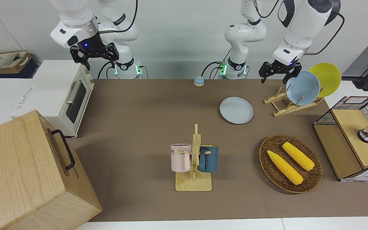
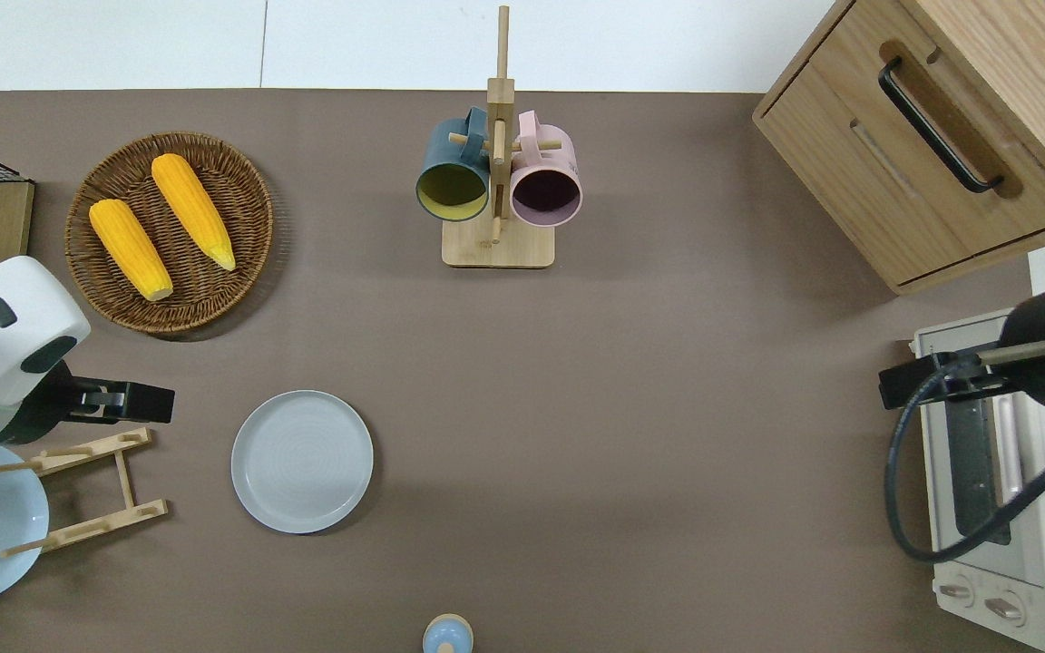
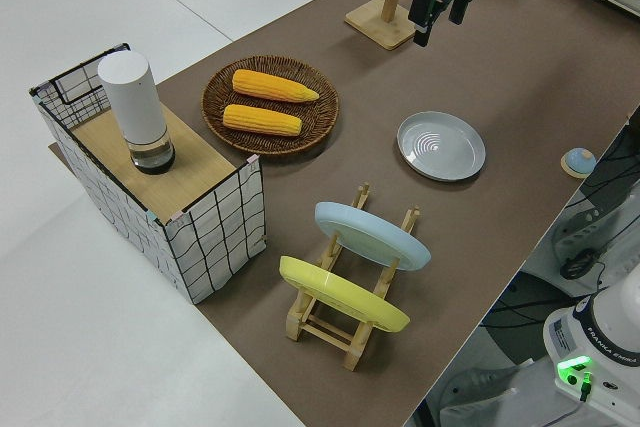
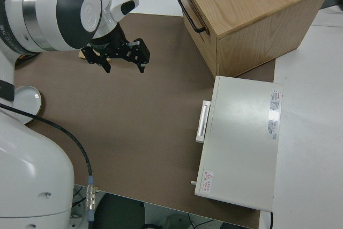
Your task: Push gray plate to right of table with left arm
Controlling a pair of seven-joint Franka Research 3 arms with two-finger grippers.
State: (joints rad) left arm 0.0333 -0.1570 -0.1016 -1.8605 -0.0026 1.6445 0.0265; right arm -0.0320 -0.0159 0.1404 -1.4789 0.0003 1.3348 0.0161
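The gray plate (image 1: pixel 236 110) lies flat on the brown table (image 1: pixel 139 111), toward the left arm's end; it also shows in the overhead view (image 2: pixel 302 461) and the left side view (image 3: pixel 441 145). My left gripper (image 1: pixel 276 76) is open and empty, up in the air. In the overhead view the left gripper (image 2: pixel 137 404) is over the table by the wooden plate rack (image 2: pixel 78 490), apart from the gray plate, on the side toward the left arm's end. It also shows in the left side view (image 3: pixel 440 19). My right gripper (image 1: pixel 94 60) is open and parked.
The rack holds a light-blue plate (image 1: pixel 302 88) and a yellow plate (image 1: pixel 326 78). A wicker basket (image 2: pixel 241 181) with two corn cobs, a mug tree (image 2: pixel 497 190), a small bell (image 2: pixel 447 635), a toaster oven (image 1: pixel 65 95), a wooden cabinet (image 1: pixel 27 172) and a wire box (image 1: pixel 356 137) stand around.
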